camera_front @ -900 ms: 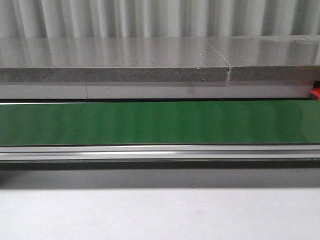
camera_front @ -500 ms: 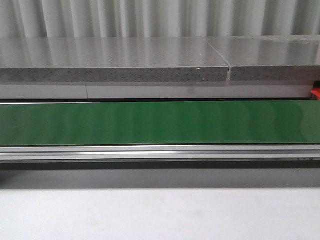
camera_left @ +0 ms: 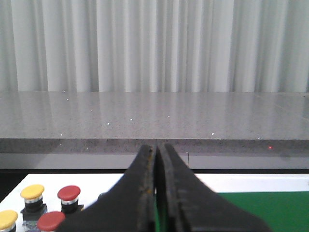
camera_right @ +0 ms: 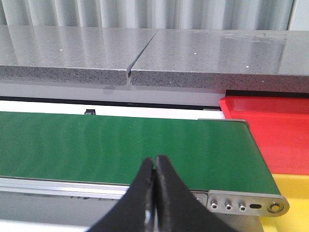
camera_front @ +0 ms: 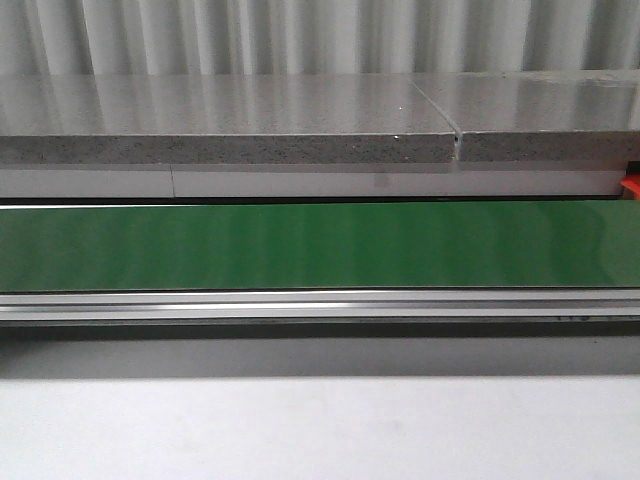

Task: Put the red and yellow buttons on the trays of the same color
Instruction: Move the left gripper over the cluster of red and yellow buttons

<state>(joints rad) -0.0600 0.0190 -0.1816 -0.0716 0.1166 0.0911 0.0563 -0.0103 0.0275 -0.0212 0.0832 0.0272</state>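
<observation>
Front view: a bare green conveyor belt (camera_front: 320, 245) runs across the frame with a grey stone ledge (camera_front: 230, 120) behind it and the white worktop (camera_front: 320, 430) in front; no arm shows here, only a sliver of red at the far right edge.

Left wrist view: the left gripper (camera_left: 157, 159) has its fingers (camera_left: 145, 193) pressed together on nothing. 4 buttons sit low beside them on a white surface, all apart from the fingers: a yellow button (camera_left: 32, 192), a red button (camera_left: 69, 193), a second red button (camera_left: 50, 221) and a second yellow button (camera_left: 7, 219) cut by the frame edge.

Right wrist view: the right gripper (camera_right: 154, 166) is closed and empty too, poised over the belt's near edge. Past the belt's end lies the red tray (camera_right: 270, 130), with the yellow tray (camera_right: 294, 203) touching it on the near side. No button is visible on either tray.
</observation>
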